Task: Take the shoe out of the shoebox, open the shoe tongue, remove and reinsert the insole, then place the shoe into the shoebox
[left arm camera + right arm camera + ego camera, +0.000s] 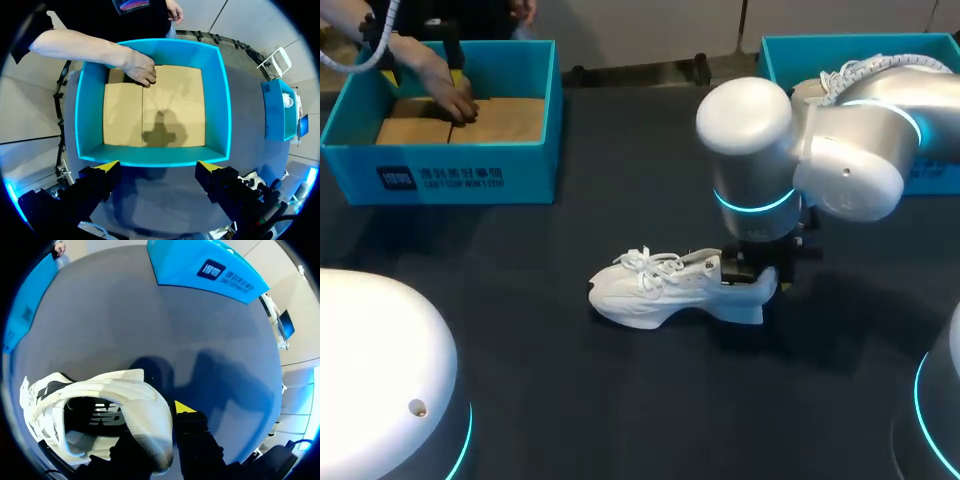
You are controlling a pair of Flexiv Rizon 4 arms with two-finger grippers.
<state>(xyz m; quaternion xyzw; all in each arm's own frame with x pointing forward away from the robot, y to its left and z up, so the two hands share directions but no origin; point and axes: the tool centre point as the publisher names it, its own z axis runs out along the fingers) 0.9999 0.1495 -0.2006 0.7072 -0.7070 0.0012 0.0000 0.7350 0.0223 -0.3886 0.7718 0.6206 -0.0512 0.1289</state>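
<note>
Heel grip largely out of sight
From overhead, the right arm (760, 150) mostly covers the right gripper (159, 432) at the shoe (655, 290)'s three-o'clock end; from the wrist, the heel collar hides one yellow tip. A blue box (840, 72), at one o'clock, is half behind that arm.

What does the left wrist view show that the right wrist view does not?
Only the left wrist view: the cardboard floor inside the left blue box, a person's hand on it, and the open left gripper. Only the right wrist view: the inside of the white shoe, its heel held by the right gripper. Both: the table, the right blue box.
</note>
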